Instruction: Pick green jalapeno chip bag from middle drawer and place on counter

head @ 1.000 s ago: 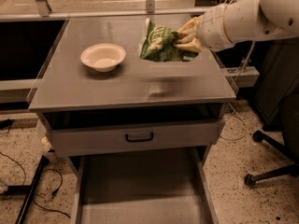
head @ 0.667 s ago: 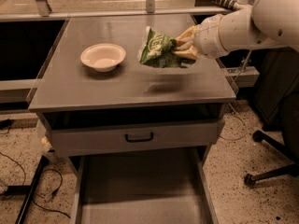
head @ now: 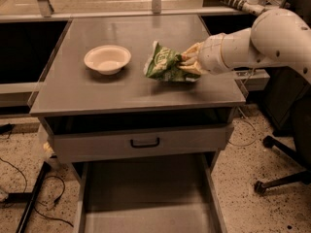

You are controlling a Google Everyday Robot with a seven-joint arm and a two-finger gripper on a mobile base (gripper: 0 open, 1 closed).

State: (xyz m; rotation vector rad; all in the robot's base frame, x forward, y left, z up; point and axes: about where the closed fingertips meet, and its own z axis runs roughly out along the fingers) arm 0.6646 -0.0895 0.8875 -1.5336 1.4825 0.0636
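The green jalapeno chip bag (head: 164, 63) is held just over the counter (head: 126, 86), right of centre, its lower edge close to or touching the surface. My gripper (head: 188, 64) comes in from the right on the white arm and is shut on the bag's right side. The middle drawer (head: 146, 193) is pulled out below the counter, and its grey floor shows nothing on it.
A white bowl (head: 107, 58) sits on the counter left of the bag. A shut drawer front with a black handle (head: 145, 142) lies under the counter's front edge. An office chair base (head: 282, 178) stands at the right. Cables (head: 29, 198) lie on the floor at the left.
My gripper has lowered the bag toward the counter and carried it slightly left. The bag has tipped more toward lying flat. The bowl and drawer have not moved.
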